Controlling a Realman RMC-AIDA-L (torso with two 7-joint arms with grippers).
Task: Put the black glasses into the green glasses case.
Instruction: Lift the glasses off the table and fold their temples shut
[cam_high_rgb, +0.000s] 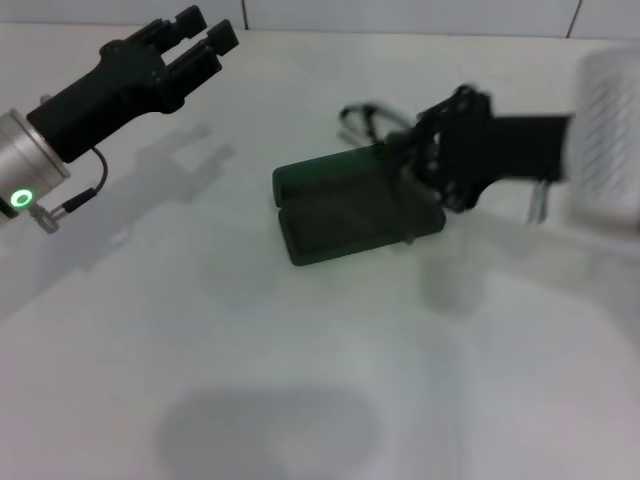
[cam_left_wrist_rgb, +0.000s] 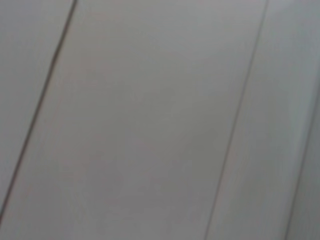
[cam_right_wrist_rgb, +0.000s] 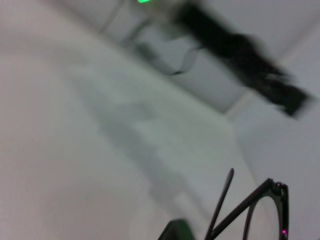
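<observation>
White matte tabletop (cam_high_rgb: 250, 380), softly shadowed; behind it, pale wall panels (cam_left_wrist_rgb: 150, 120) split by thin dark seams, evenly lit.

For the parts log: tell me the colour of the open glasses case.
Dark green; the glasses case shows best in the head view.

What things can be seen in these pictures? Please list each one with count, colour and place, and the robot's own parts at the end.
green glasses case: one, dark green, lying open near the middle of the table.
black glasses: one pair, thin black frame, held in the right claw, above the far edge of the case; also close in the right wrist view.
table: one, white, under everything.
left claw: one, black, raised over the far left of the table, fingers apart, holding nothing.
right claw: one, black, raised over the right end of the case, holding the glasses.
</observation>
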